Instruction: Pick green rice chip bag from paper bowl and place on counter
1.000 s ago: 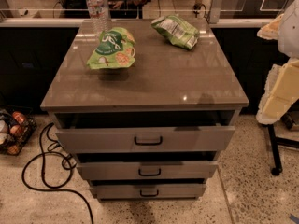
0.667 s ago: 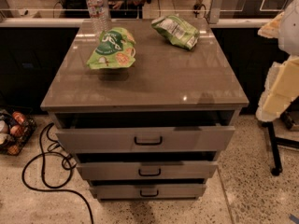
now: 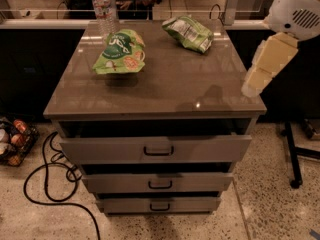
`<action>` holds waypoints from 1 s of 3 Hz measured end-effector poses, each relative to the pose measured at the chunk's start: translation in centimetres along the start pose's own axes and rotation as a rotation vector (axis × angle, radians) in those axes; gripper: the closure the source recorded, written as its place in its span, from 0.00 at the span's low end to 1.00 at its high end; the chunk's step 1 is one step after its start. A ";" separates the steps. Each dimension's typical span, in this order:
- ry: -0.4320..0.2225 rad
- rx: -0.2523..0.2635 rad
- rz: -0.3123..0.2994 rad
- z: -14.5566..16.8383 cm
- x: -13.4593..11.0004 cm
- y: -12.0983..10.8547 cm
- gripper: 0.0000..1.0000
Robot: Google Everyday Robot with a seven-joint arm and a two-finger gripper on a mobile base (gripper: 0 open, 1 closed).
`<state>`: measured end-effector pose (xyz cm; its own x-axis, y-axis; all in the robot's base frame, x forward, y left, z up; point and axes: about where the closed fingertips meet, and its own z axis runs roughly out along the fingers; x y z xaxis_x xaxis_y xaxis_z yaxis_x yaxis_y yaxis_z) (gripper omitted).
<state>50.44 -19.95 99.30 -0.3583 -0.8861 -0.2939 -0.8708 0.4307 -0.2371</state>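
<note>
Two bags on counter point(image 3: 165, 79): your green rice chip bag point(image 3: 120, 53) far left, by water bottle point(image 3: 102, 11); duller green bag point(image 3: 189, 32) far right. Gripper point(image 3: 260, 71) hangs off right edge; it is open.

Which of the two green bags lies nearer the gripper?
The duller green bag with the white label, back right; the green rice chip bag sits left by the water bottle. The gripper hangs off the counter at right.

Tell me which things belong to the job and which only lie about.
Job: bright green crinkly snack bag; glossy grey-brown counter top; cream gripper, beside the counter's right edge.
Lying about: clear plastic water bottle; duller green bag with white label.
</note>
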 end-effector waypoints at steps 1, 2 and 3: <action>0.046 0.003 0.110 1.2 -0.9 -1.7 0.00; 0.090 0.017 0.258 2.2 -1.8 -3.4 0.00; 0.095 0.030 0.403 3.3 -1.9 -4.4 0.00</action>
<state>56.04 -19.55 97.82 -0.6994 -0.6565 -0.2825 -0.6446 0.7502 -0.1472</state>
